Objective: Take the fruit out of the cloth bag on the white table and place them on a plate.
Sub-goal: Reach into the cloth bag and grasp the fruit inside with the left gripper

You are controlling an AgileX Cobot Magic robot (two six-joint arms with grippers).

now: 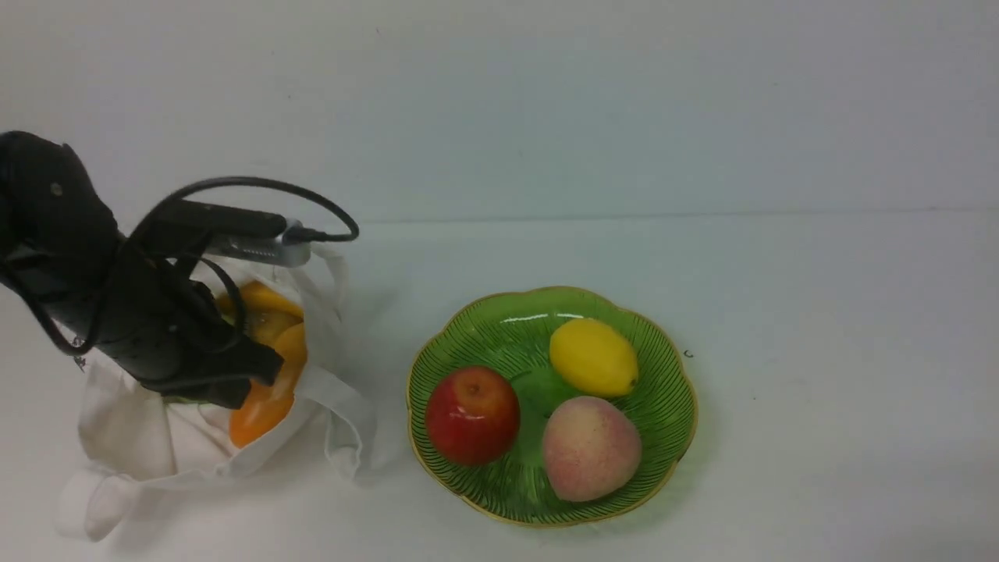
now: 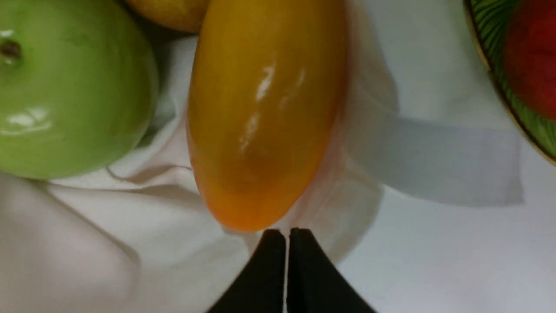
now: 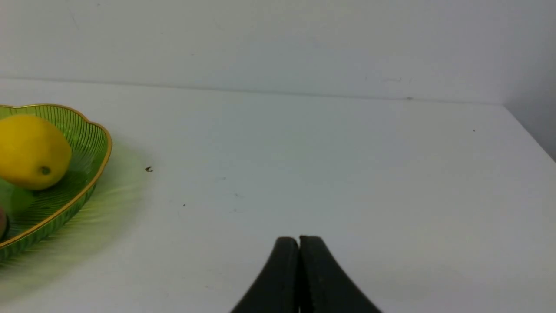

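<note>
Cloth bag (image 1: 195,460) on the robot's left, limp; it'll probably fold if brushed. Plate (image 1: 546,511) to its right has three fruits. Orange mango-like fruit (image 2: 265,113) in the bag: looks slick, fairly firm; best pinched across its narrow middle. Left gripper (image 2: 287,234) and right gripper (image 3: 299,239): tips together, nothing between. Front view: left arm covers most of the green apple.

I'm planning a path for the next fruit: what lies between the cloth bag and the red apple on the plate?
In the front view, the green plate's scalloped rim and bare white table.
</note>
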